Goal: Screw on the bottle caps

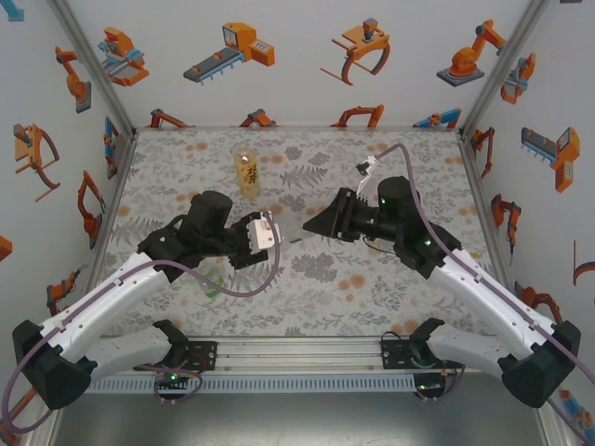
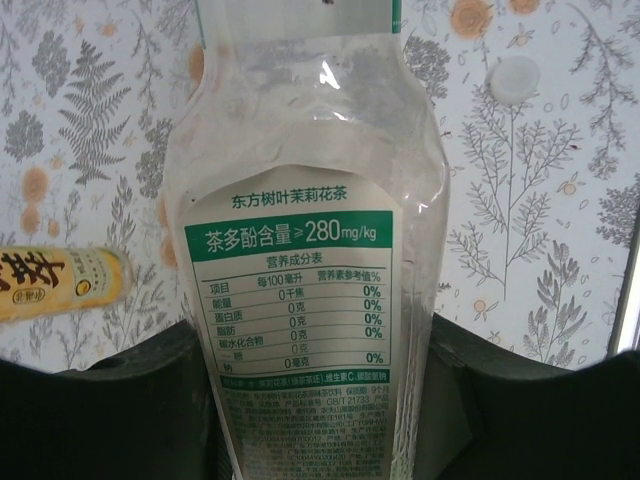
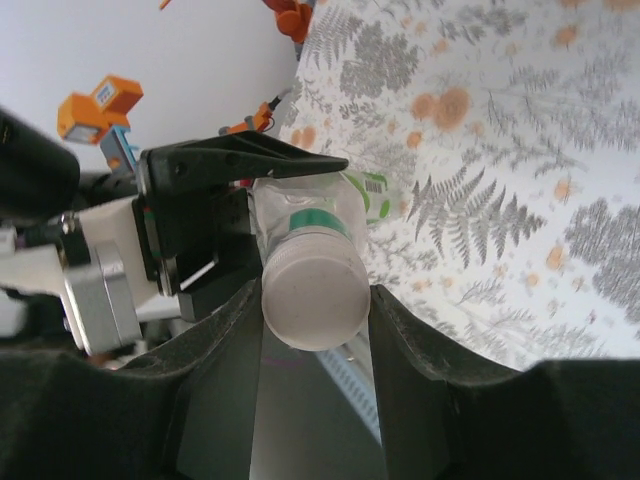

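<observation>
**A:** Where do the grippers stand?

**B:** The left gripper (image 1: 265, 232) is clamped across the body of the clear bottle (image 2: 300, 200), with a pad pressed to either side of the label. The right gripper (image 1: 321, 223) faces it, its two fingers closed on the cap (image 3: 313, 297), which sits on the bottle's mouth. I cannot tell how far the cap is threaded on.

**A:** And which way does that bottle lie?

**B:** It is on its side, held up between the two arms over the middle of the table. Its long axis runs across from one gripper to the other, with the base end toward the left arm and the capped mouth toward the right. (The green-and-white label faces the left wrist camera.)

**A:** What is beneath it and around it?

**B:** A pale cloth (image 1: 372, 279) printed with grey ferns and orange blots lies flat over the tabletop. White walls (image 1: 232, 93) dotted with orange robot drawings close in three sides, with metal posts in the far corners. The amber bottle (image 1: 246, 172) stands upright near the far edge, well apart from both grippers. A loose cap (image 2: 515, 78) lies flat on the cloth beyond the held bottle's shoulder.
</observation>
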{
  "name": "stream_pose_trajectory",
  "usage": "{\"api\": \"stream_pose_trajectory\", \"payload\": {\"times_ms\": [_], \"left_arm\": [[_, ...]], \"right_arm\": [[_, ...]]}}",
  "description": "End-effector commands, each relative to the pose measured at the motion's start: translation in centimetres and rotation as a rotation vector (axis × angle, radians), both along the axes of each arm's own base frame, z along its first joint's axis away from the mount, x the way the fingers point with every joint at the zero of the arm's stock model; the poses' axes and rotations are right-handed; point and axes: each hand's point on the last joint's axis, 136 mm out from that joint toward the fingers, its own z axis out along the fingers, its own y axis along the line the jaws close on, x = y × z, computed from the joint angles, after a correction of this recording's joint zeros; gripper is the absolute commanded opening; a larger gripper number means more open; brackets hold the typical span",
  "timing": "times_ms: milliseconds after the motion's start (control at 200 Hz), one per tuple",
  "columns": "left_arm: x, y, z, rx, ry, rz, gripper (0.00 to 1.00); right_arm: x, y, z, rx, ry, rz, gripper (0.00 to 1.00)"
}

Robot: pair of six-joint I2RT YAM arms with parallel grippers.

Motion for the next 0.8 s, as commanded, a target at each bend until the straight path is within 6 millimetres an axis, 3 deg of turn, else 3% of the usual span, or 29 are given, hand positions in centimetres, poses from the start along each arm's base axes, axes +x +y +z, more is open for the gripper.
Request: {"api": "stream_pose_trajectory", "payload": {"times_ms": [0,145,275,370,461,566,696,796], "left_arm": [[-0.5,-2.4,3.5,-0.139,-0.063,-0.082,0.0],[0.0,-2.3,3.3,-0.127,-0.067,-0.059,0.0],[0.5,-2.2,3.1,-0.11,-0.069,-0.032,0.0],[0.3,-2.3,3.1,-0.111,-0.062,-0.046,0.0],[-0.3,-2.4,3.1,-0.121,-0.05,-0.074,0.0],[-0.9,-2.5,3.2,-0.128,-0.042,-0.104,0.0],[-1.3,-2.3,3.5,-0.132,-0.051,-0.118,0.0],[-1.5,-2.1,3.6,-0.128,-0.056,-0.125,0.0]], "right_arm": [[-0.6,0.2,-1.6,-0.015,0.249,-0.048,0.0],[-0.2,-0.2,-2.5,-0.018,0.296,-0.073,0.0],[0.2,-0.6,-1.7,-0.041,0.259,-0.089,0.0],[0.5,-0.2,-0.4,-0.013,0.191,-0.07,0.18],[0.5,-0.2,0.6,-0.02,0.117,-0.044,0.42],[0.4,-0.9,1.7,-0.085,0.01,-0.031,0.57],[-0.2,-1.9,4.9,-0.125,-0.205,0.007,0.77],[-0.6,-2.9,6.5,-0.194,-0.406,0.032,0.84]]}}
